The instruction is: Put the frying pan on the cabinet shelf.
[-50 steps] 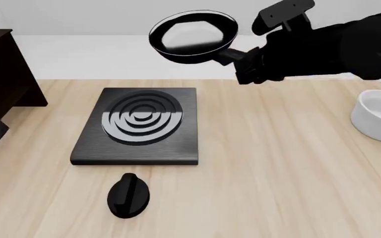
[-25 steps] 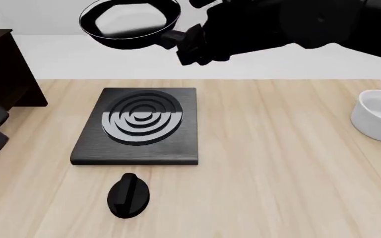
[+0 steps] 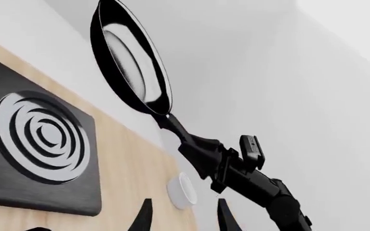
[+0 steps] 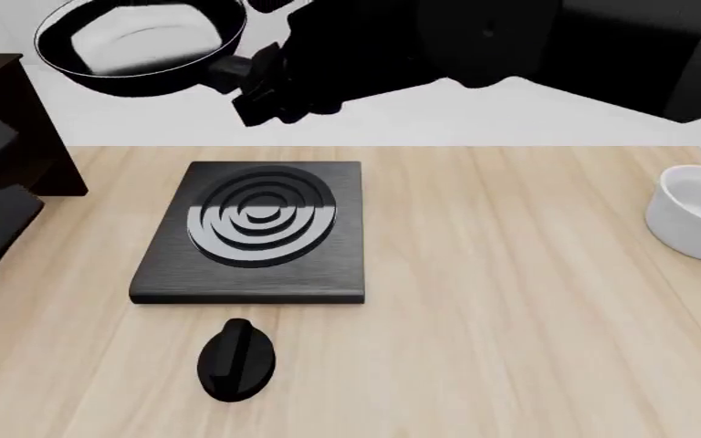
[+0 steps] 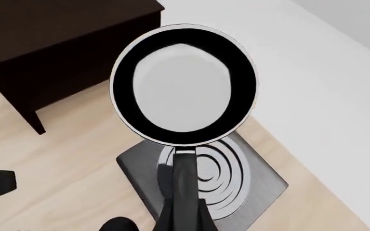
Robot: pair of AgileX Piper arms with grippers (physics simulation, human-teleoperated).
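Right gripper (image 4: pixel 259 78) pinches handle of frying pan (image 4: pixel 141 44), pan held level in air above far-left part of table (image 4: pixel 509 301), between stove plate (image 4: pixel 256 233) and dark cabinet (image 4: pixel 10 137), touching neither. Left gripper (image 3: pixel 183 219) low at left, fingers spread, holding nothing. Knob (image 4: pixel 237 359) in front of stove plate; white bowl (image 4: pixel 697 212) far right.

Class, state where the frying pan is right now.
The frying pan hangs in the air at the front view's upper left, held by the right gripper, between the stove plate and the cabinet.
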